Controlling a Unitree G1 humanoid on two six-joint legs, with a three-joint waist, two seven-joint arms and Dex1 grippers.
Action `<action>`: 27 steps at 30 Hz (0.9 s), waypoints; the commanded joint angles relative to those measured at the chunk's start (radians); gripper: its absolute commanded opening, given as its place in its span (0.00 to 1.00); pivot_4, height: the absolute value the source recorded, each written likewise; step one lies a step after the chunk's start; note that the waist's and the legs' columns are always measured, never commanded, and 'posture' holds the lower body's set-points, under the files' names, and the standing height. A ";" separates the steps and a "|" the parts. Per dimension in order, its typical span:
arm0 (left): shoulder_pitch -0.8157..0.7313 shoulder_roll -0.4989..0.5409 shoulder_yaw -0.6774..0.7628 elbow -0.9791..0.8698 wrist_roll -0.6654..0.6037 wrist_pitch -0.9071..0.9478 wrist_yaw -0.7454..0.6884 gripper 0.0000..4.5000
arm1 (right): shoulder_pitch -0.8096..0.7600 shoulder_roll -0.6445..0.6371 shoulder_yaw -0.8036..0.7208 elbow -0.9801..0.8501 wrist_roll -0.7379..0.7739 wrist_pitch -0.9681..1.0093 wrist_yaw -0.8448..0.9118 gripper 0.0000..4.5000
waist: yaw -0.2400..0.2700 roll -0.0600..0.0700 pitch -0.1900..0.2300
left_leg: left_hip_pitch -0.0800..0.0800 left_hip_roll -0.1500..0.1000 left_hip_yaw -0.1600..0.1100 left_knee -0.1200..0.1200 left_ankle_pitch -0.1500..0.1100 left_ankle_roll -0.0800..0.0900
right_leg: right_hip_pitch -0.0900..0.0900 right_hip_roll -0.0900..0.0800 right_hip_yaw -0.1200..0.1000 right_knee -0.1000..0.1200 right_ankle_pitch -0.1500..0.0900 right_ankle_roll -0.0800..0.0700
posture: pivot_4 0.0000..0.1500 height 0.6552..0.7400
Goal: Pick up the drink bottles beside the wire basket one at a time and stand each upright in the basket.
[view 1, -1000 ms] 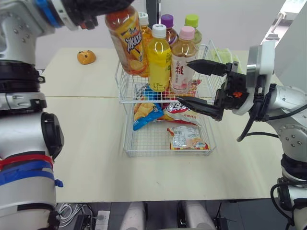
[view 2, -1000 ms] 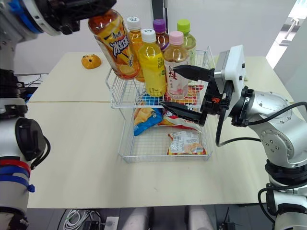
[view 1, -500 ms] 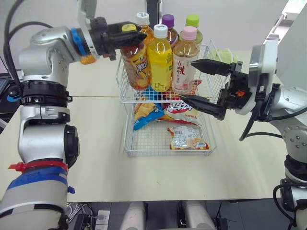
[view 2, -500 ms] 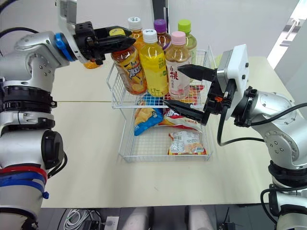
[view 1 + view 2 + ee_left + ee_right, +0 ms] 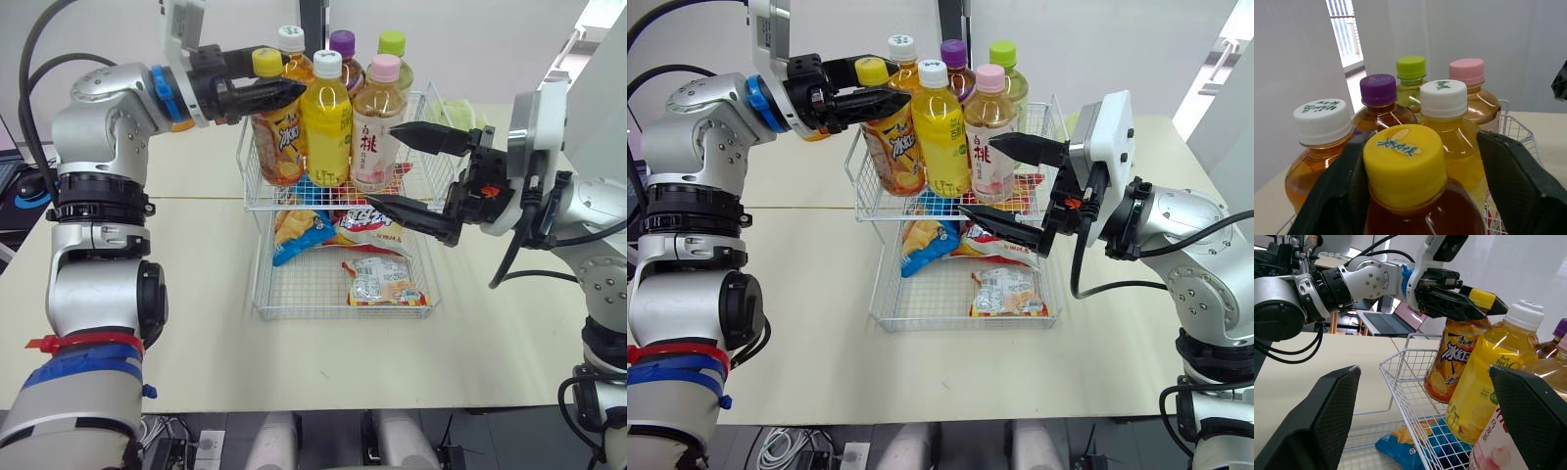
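An iced-tea bottle [image 5: 276, 132] with a yellow cap [image 5: 1403, 164] stands almost upright at the front left corner of the upper tier of the wire basket [image 5: 338, 207]. My left gripper [image 5: 282, 91] is open around its neck just under the cap. Behind and beside it stand several other bottles, among them a yellow one [image 5: 324, 122] and a pink-capped one [image 5: 376, 127]. My right gripper [image 5: 380, 164] hangs open at the basket's right front, its fingers [image 5: 1317, 416] wide apart and holding nothing.
The basket's lower tier holds snack bags, including a blue one [image 5: 299, 233] and a small packet [image 5: 382, 282]. A green object [image 5: 456, 111] lies on the table behind the basket's right side. Bare tabletop [image 5: 196, 294] stretches left of and in front of the basket.
My left gripper carried the iced-tea bottle down from above the basket into the upper tier and turned it from tilted to nearly upright. The right arm stayed in place.
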 commanded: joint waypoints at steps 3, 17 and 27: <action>-0.020 0.035 0.057 -0.060 -0.034 0.023 0.011 0.99 | -0.024 -0.002 -0.019 -0.006 0.002 -0.031 0.015 1.00 | -0.001 0.000 0.000 | 0.000 0.000 0.000 0.000 0.000 0.000 | 0.000 0.000 0.000 0.000 0.000 0.000 | 1.00 1.00; 0.129 0.269 0.274 -0.270 -0.139 0.224 0.163 0.99 | -0.098 -0.122 -0.109 0.187 -0.030 -0.078 0.156 1.00 | -0.002 0.000 0.000 | 0.001 0.001 0.000 0.000 0.000 0.000 | 0.000 0.000 0.000 0.000 0.000 0.000 | 1.00 1.00; 0.749 0.256 0.616 -0.433 -0.092 0.081 0.437 0.99 | 0.049 -0.278 -0.240 0.576 -0.213 -0.301 0.266 1.00 | 0.004 0.000 -0.001 | 0.002 0.003 0.001 0.000 0.000 0.000 | 0.002 -0.003 0.001 0.000 0.000 0.000 | 1.00 1.00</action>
